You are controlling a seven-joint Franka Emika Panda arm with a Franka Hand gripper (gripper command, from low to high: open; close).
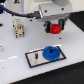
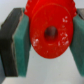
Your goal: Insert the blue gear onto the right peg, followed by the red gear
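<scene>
Exterior view shows you the gripper (image 1: 55, 28) pinching the red gear (image 1: 55, 29) above the blue gear (image 1: 50, 52); a white block (image 1: 18, 28) stands well apart

Bright, even light floods the glossy white desk (image 1: 15, 62), washing it nearly featureless; shadows stay faint. Both pictures are coarse and soft, the wrist view blurriest.

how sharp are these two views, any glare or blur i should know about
Exterior view: soft and low-detail, with the white table washed out and a faint shadow beside the blue gear. Wrist view: the red gear fills the frame, blurry at its edges; the tool pads look smeared.
</scene>
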